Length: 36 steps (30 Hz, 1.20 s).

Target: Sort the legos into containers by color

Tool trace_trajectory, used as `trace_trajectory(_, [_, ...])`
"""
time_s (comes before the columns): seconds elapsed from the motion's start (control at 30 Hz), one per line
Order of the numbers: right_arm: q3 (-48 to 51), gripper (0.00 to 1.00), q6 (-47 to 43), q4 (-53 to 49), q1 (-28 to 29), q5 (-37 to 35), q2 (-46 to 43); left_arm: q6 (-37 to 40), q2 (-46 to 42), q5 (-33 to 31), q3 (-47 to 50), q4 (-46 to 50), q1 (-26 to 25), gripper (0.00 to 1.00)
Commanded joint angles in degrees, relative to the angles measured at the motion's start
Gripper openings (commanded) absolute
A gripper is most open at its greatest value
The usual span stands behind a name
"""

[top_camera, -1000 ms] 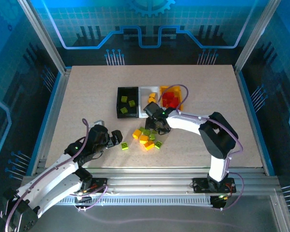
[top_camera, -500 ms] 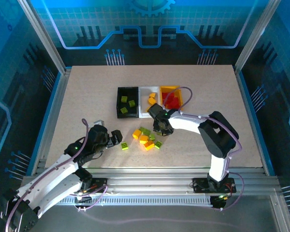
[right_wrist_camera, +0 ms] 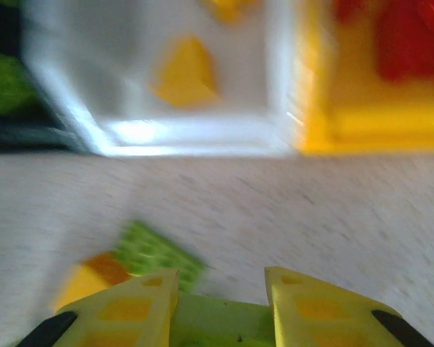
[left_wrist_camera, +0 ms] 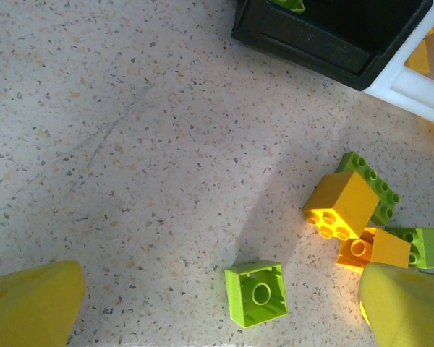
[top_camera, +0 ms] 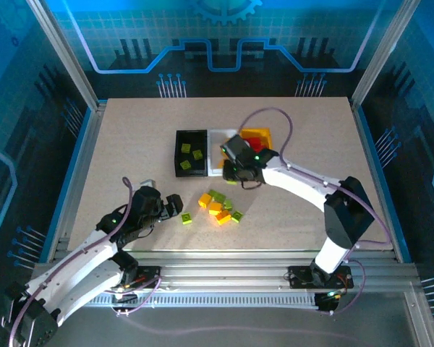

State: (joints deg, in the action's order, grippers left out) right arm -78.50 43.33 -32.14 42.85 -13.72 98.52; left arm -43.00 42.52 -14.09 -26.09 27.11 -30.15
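The right gripper [right_wrist_camera: 218, 289] had left the loose pile [top_camera: 218, 205], where it was half a second before, and now hung at the near wall of the white bin [top_camera: 215, 135]. Its fingers pinched a lime green lego [right_wrist_camera: 217, 323]. The right arm had stretched out further toward that bin since then. In the blurred wrist view a yellow-orange lego [right_wrist_camera: 186, 72] lay inside the white bin. The black bin [top_camera: 191, 133] touched the white bin's left side and held green legos [top_camera: 192, 154]. The yellow bin [top_camera: 265, 131] touched its right side and held red legos [top_camera: 254, 138]. The pile of green and yellow-orange bricks lay on the table nearer than the white bin. The left gripper [top_camera: 175, 204] had not moved: it sat well to the near left of the white bin, fingers spread wide. A single green lego [left_wrist_camera: 257, 293] lay on the table between them, just left of the pile.
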Motion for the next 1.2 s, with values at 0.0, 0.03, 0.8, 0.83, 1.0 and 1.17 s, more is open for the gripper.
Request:
trace_trajectory(0.0, [-11.01,0.28,-7.56,-1.08,1.99,0.71,8.39,0.5,1.01,0.09,0.33,0.03,0.53,0.99])
trace_trajectory(0.03, [-14.64,0.28,-8.72,-1.4,2.07,-0.19,11.35,0.44,1.37,0.33,0.29,0.05,0.47,0.99])
trace_trajectory(0.8, [-36.3,0.71,-12.1,1.52,0.52,1.72,23.52,4.97,16.3,8.82,-1.95,-8.05,-0.53,0.96])
trace_trajectory(0.83, [-32.54,0.71,-11.81,3.1,0.33,1.71,20.93,5.24,18.24,8.81,-2.62,-8.54,-1.27,0.96])
trace_trajectory(1.0, [-16.7,0.72,-10.46,8.83,-0.66,2.21,10.74,5.5,27.91,5.84,-6.02,-9.14,-5.07,0.9])
trace_trajectory(1.17, [-5.4,0.72,-9.84,11.94,-0.97,1.4,2.45,5.29,34.4,6.09,-7.34,-10.74,-6.76,0.8])
